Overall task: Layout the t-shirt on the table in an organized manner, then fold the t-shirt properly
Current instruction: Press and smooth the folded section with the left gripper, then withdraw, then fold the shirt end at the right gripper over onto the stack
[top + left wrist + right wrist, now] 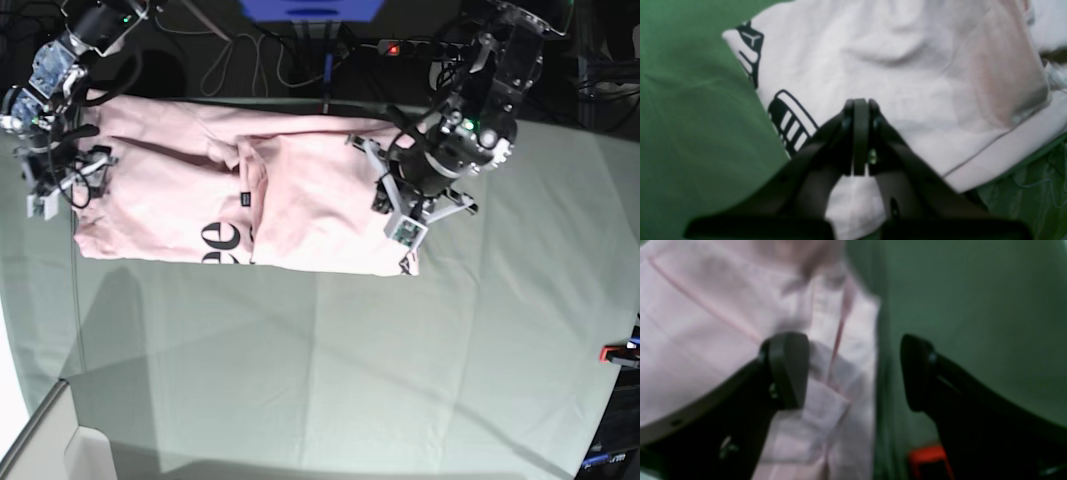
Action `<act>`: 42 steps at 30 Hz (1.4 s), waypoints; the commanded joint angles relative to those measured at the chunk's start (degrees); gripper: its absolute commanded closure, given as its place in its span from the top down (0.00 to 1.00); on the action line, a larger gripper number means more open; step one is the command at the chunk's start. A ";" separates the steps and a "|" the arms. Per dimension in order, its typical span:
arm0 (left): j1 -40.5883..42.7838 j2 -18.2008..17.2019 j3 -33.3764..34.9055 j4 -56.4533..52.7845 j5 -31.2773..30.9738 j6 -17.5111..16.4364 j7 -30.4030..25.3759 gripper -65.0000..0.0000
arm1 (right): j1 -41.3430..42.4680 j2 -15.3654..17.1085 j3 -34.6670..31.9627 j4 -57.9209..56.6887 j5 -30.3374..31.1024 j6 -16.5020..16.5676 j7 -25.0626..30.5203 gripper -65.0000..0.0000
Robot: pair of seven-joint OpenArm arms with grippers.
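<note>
The pink t-shirt [330,205] lies partly folded on the green-clothed table [300,350], stretching from nine o'clock to about one o'clock in the base view, with black lettering near its lower edge. The left gripper [861,136] is closed, its tips together over the shirt. The right gripper [853,373] stands wide, the shirt's edge between its fingers, not clamped. A red clamp [610,353] sits at the table's edge, toward four o'clock in the base view.
</note>
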 commanded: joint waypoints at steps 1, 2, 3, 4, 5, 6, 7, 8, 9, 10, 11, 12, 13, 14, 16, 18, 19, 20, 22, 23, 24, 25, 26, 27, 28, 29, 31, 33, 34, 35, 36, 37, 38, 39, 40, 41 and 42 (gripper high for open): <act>-0.55 -0.09 -0.15 0.88 -0.22 0.03 -1.14 0.00 | 0.95 1.51 0.02 -0.46 0.69 -0.03 0.77 0.67; -0.55 -0.09 -0.15 0.79 -0.22 0.03 -1.14 0.00 | 1.12 1.51 -0.07 -1.86 0.69 -0.03 0.77 0.67; -0.55 -0.09 -0.15 0.79 -0.22 0.03 -1.14 0.00 | 1.12 1.95 -0.07 -2.74 0.69 -0.03 0.77 0.67; -0.55 -0.09 -0.15 0.79 -0.22 0.03 -1.14 0.00 | 1.12 2.12 -0.07 -3.36 0.69 -0.03 0.86 0.67; -0.55 -0.09 -0.15 0.71 -0.22 0.03 -1.14 0.00 | 1.12 2.12 -0.07 -3.88 0.69 -0.03 0.86 0.67; -0.55 -0.09 -0.15 0.62 -0.13 0.03 -1.14 0.00 | 1.12 2.12 -0.07 -4.06 0.69 -0.03 0.86 0.67; -0.55 -0.09 -0.15 0.62 -0.05 0.03 -1.14 0.00 | 1.12 1.95 -0.07 -3.97 0.69 -0.03 0.95 0.67; -0.55 -0.09 -0.15 0.62 0.04 0.03 -1.14 0.00 | 1.04 1.86 -0.07 -3.80 0.69 -0.03 0.95 0.67; -0.55 -0.09 -0.15 0.62 0.04 0.03 -1.14 0.00 | 0.95 1.77 -0.07 -3.80 0.69 -0.03 0.95 0.66; -0.55 -0.09 -0.24 0.53 0.04 0.03 -1.14 0.00 | 1.04 1.42 -0.07 -3.97 0.69 -0.03 0.95 0.66; -0.55 -0.09 -0.24 0.53 0.04 0.03 -1.14 0.00 | 1.04 0.98 -0.07 -3.71 0.69 -0.03 0.95 0.63; -0.55 -0.18 -0.24 0.53 0.13 0.03 -1.14 0.00 | 0.95 0.89 -0.07 -3.62 0.69 -0.03 0.86 0.60; -0.55 -0.18 -0.24 0.53 0.13 0.12 -1.14 0.00 | 1.12 0.63 0.02 -3.88 0.69 -0.03 0.86 0.55; -0.55 -0.18 -0.24 0.53 0.22 0.12 -1.14 0.00 | 1.12 0.63 0.11 -3.97 0.69 -0.03 0.86 0.51; -0.64 -0.27 -0.24 0.53 0.22 0.20 -1.14 0.00 | 0.95 0.54 0.02 -3.97 0.69 -0.03 0.86 0.41; -0.64 -0.35 -0.32 0.53 0.22 0.20 -1.14 0.00 | 0.77 0.19 0.02 -4.06 0.69 -0.03 0.86 0.30; -0.64 -0.35 -0.32 0.53 0.22 0.29 -1.14 0.00 | 0.68 -0.08 0.02 -4.06 0.69 -0.03 0.86 0.23; -0.64 -0.35 -0.32 0.53 0.22 0.29 -1.14 0.00 | 0.68 -0.16 -0.07 -3.97 0.69 -0.03 0.86 0.14; -0.72 -0.44 -0.50 1.06 0.22 0.29 -1.14 0.00 | 0.60 -0.16 -0.07 -3.80 0.60 -0.03 0.77 0.00; -0.72 -0.44 -1.20 1.23 0.22 0.38 -1.14 0.00 | 0.60 -0.16 -0.07 -3.62 0.51 -0.03 0.77 0.00; -0.72 -0.27 -2.43 1.32 -0.13 0.38 -1.14 0.00 | 0.60 -0.16 -0.07 -3.44 0.51 -0.03 0.77 0.00; -0.72 -0.09 -3.84 1.76 -0.13 0.38 -0.97 0.00 | 0.60 -0.16 -0.07 -2.83 0.60 -0.03 0.77 0.00; -0.55 0.00 -5.16 2.11 -0.13 0.29 -0.88 0.00 | 0.51 -0.16 -0.07 -1.51 0.60 -0.03 0.77 0.00; -0.37 0.00 -6.48 2.55 -0.22 0.20 -0.88 0.00 | -0.19 -0.25 -0.07 0.25 0.69 -0.03 0.77 0.00; -0.28 0.00 -7.80 3.08 -0.22 0.20 -0.88 0.00 | -0.81 -0.52 -0.07 2.09 0.78 -0.03 0.77 0.00; -0.20 0.00 -9.03 3.43 -0.22 0.12 -0.88 0.00 | -1.07 -1.31 -0.07 4.29 0.78 -0.03 0.77 0.00; -0.11 0.00 -12.46 4.22 -0.22 0.12 -0.79 0.00 | -1.60 -3.59 -0.16 9.83 0.78 -0.03 0.77 0.00; -0.11 0.00 -15.88 4.22 -0.22 0.12 -0.79 0.00 | -2.83 -6.14 -0.51 15.63 0.78 -0.03 0.77 0.00; -0.11 0.00 -17.55 4.40 -0.22 0.12 -0.79 0.00 | -3.36 -7.55 -1.74 18.27 0.78 -0.03 0.77 0.00; -0.11 0.00 -18.96 4.40 -0.22 0.03 -0.79 0.00 | -4.24 -8.43 -3.06 20.73 0.78 -0.03 0.77 0.00; -0.11 0.00 -20.19 4.40 -0.22 0.03 -0.79 0.00 | -5.38 -9.21 -4.46 23.10 0.78 -0.03 0.77 0.00; -0.02 0.00 -21.42 4.40 -0.22 0.03 -0.79 0.00 | -6.61 -9.21 -6.48 25.48 0.78 -0.03 0.77 0.00; -0.02 0.00 -22.57 4.40 -0.22 0.03 -0.79 0.00 | -7.76 -9.21 -8.51 27.50 0.78 -0.03 0.77 0.00; -0.02 0.00 -23.62 4.40 -0.22 0.03 -0.79 0.00 | -9.07 -9.21 -10.35 29.52 0.78 -0.03 0.77 0.00; -0.02 0.00 -24.85 4.40 -0.22 0.03 -0.79 0.00 | -10.57 -9.21 -12.73 31.72 0.78 -0.03 0.77 0.00; 0.16 0.00 -25.99 4.40 -0.22 0.03 -0.79 0.00 | -12.41 -9.21 -15.98 33.21 0.78 -0.03 0.77 0.00; 0.68 0.00 -27.31 4.40 -0.22 0.03 -0.79 0.00 | -14.08 -9.21 -19.32 34.36 0.78 -0.03 0.77 0.00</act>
